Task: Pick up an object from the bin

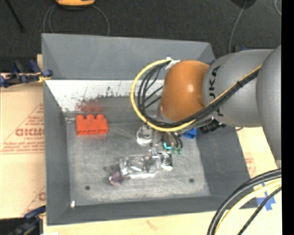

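Note:
My gripper (159, 156) hangs low over the middle of the bin floor, below the arm's orange cover. It is right at the right end of a clear, shiny plastic thing (131, 169) that lies stretched out toward the front left, with a dark purplish tip. Whether it touches that thing I cannot make out. A small clear round piece (143, 136) sits just left of the gripper. A red toy brick (91, 124) lies apart at the left back of the floor.
A small blue thing (189, 133) peeks out from under the arm at the right of the bin. The arm and its cables cover the bin's right back part. The bin's slanted walls rise on all sides.

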Controlling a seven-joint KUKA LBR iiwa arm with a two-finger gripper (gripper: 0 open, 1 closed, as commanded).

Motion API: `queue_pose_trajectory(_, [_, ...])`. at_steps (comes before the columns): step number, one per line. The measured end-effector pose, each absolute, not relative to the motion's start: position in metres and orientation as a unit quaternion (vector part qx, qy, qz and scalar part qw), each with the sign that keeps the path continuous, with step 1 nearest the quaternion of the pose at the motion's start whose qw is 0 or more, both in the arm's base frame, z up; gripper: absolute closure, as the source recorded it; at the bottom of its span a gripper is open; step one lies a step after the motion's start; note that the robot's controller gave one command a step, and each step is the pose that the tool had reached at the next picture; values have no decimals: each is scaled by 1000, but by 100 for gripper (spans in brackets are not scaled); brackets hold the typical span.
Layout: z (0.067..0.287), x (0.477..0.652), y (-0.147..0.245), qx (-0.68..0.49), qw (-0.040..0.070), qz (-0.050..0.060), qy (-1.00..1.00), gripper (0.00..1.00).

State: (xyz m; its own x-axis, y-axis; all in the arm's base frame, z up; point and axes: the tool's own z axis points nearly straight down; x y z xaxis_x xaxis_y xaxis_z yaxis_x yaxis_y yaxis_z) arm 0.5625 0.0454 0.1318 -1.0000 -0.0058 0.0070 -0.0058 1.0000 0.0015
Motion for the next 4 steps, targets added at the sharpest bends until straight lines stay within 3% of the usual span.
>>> queue_pose_trajectory(1, [117, 570, 31, -13, -8, 0, -1000, 0])
queue_pose_trajectory(2, [120, 485, 13, -130, 0, 0, -992, 0])
queue_pose_trajectory(3, [120, 485, 13, -130, 0, 0, -991, 100])
queue_pose_trajectory(4, [129, 486, 12, -124, -1, 0, -992, 100])
